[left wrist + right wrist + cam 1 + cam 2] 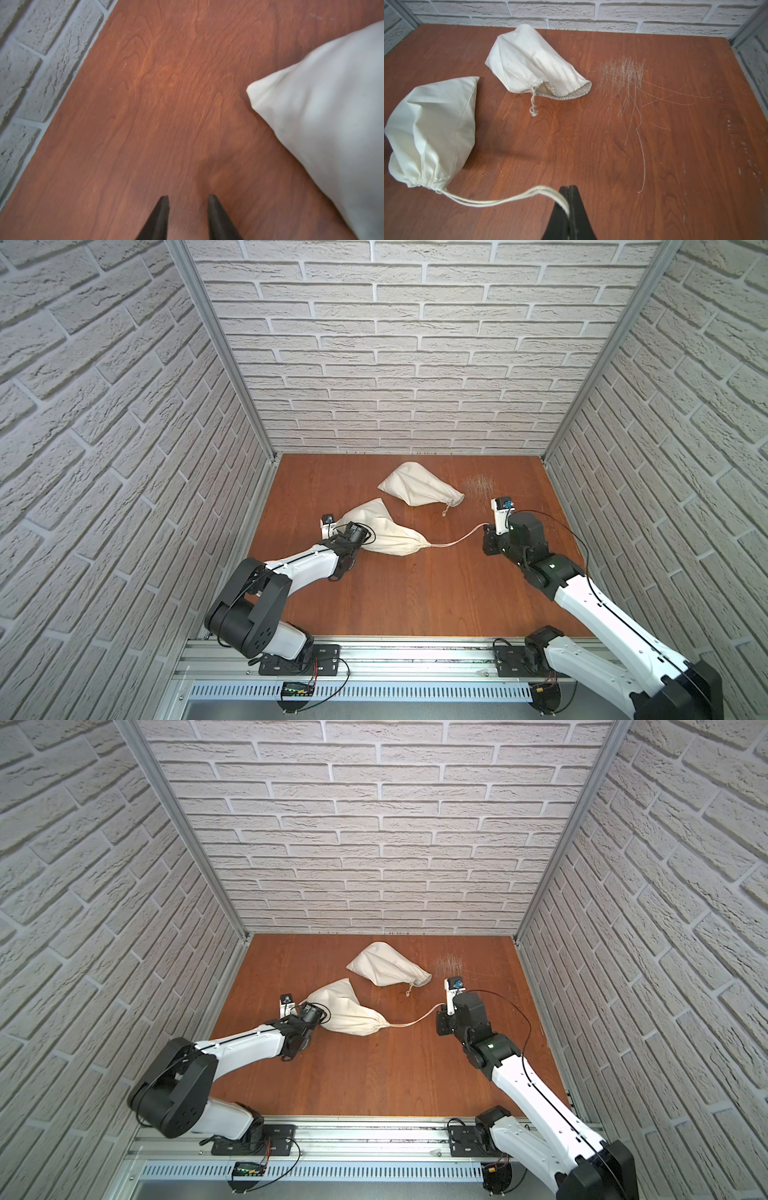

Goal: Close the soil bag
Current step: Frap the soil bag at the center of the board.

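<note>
The soil bag [386,531], a cream cloth sack, lies on its side on the wooden table [415,597]. Its mouth [422,546] is gathered tight. A doubled drawstring [500,200] runs slack from that mouth to my right gripper [568,188], which is shut on the cord's end. The same cord [415,1021] shows in both top views. My left gripper [188,197] hovers over bare wood by the bag's bottom corner [259,91], its fingers apart and holding nothing. In the top views the left wrist hides those fingers.
A second cream bag [415,489] lies behind, its mouth [566,91] open and a short knotted cord [533,104] hanging out. Pale scratches [625,79] mark the table at the back right. Brick-pattern walls [124,448] close in three sides.
</note>
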### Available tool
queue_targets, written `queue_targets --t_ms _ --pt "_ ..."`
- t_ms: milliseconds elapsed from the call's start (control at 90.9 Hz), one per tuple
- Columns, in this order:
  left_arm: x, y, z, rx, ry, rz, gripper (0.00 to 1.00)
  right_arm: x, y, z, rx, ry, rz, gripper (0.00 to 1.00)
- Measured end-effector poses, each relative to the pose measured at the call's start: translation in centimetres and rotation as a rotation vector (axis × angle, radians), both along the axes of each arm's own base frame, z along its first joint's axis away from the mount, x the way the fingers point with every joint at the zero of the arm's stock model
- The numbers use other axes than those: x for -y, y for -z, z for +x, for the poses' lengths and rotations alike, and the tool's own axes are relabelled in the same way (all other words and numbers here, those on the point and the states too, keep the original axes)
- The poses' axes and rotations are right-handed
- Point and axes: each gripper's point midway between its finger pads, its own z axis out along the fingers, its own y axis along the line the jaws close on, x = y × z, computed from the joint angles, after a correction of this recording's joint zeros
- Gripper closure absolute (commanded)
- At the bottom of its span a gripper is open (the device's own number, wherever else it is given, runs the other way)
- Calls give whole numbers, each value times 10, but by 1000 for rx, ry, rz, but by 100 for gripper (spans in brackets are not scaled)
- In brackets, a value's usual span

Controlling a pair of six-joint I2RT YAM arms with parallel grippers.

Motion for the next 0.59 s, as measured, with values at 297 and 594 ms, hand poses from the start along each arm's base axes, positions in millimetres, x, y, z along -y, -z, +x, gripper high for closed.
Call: queue_targets --t_ms 297,594 --pt "125 -65 6 185 498 90 15 -22 -2 -4 17 -64 0 97" --pt "260 -72 -8 207 1096 176 7 -11 -33 -12 109 -34 27 97"
